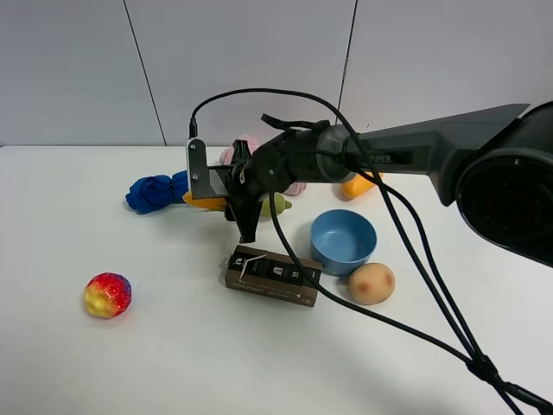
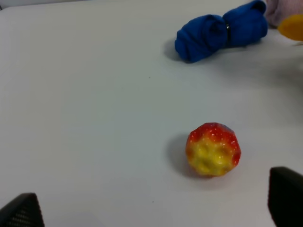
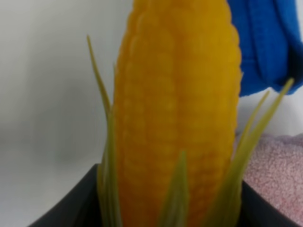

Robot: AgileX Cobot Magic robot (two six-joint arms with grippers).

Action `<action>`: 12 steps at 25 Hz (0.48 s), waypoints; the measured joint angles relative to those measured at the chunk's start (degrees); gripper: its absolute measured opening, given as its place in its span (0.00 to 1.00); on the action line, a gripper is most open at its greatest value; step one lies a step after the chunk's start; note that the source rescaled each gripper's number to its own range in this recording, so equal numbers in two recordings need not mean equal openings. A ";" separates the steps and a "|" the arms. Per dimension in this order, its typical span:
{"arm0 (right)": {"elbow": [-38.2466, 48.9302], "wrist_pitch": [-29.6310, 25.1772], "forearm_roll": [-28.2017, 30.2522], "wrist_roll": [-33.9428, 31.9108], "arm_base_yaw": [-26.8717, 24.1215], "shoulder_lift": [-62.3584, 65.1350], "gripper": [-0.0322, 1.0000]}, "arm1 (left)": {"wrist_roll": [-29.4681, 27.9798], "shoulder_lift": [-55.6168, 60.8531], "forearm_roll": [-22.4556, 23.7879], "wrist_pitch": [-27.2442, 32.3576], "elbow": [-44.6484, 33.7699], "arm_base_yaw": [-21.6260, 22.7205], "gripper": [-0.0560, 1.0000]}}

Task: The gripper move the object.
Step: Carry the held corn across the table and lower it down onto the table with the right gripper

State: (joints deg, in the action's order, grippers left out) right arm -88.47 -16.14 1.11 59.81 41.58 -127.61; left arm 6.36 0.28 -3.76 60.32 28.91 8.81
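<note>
Exterior high view is showing a round blue plastic bowl [image 1: 342, 261] sitting right of centre on the white table [image 1: 173, 363], its inside showing only its own bare blue floor. Just beside it a low brown rectangular box [image 1: 273, 277] with a dark top is lying, and what it is holding cannot be told. A round tan potato [image 1: 371, 284] is resting near the bowl's front. The black two-fingered right gripper [image 1: 245, 212] is reaching across the middle and clamping the toy corn cob [image 1: 203, 201] of yellow-orange kernels and green husk. The cob is lying crosswise between a bunched blue cloth [image 1: 154, 192] and the bowl; whether it is touching the table is hard to make out. Right wrist view is filling with the cob, the dark fingers [image 3: 71, 210] pressing on its husked end, with the blue cloth and a pink fuzzy towel [image 3: 279, 175] blurring beyond. The left gripper [image 2: 154, 213] is standing wide apart around nothing, its fingertips cut off at the frame edge, above bare table near a bumpy red-and-yellow toy fruit [image 2: 213, 149]. A smooth orange mango [image 1: 357, 187] is peeking out, mostly hidden behind the right arm.
</note>
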 joint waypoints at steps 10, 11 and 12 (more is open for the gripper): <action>0.00 6.86 -18.12 -3.03 0.37 0.27 0.64 | 0.00 0.00 0.00 0.00 0.00 0.00 1.00; 0.00 7.03 -18.98 -3.10 0.38 0.27 0.70 | 0.00 0.00 0.00 0.00 0.00 0.00 1.00; 0.00 7.03 -19.26 -3.13 0.38 0.27 0.74 | 0.00 0.00 0.00 0.00 0.00 0.00 1.00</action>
State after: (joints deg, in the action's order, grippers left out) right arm -88.47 -9.11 -18.15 56.68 41.97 -127.34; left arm 6.36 0.28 -3.76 60.32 28.91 8.81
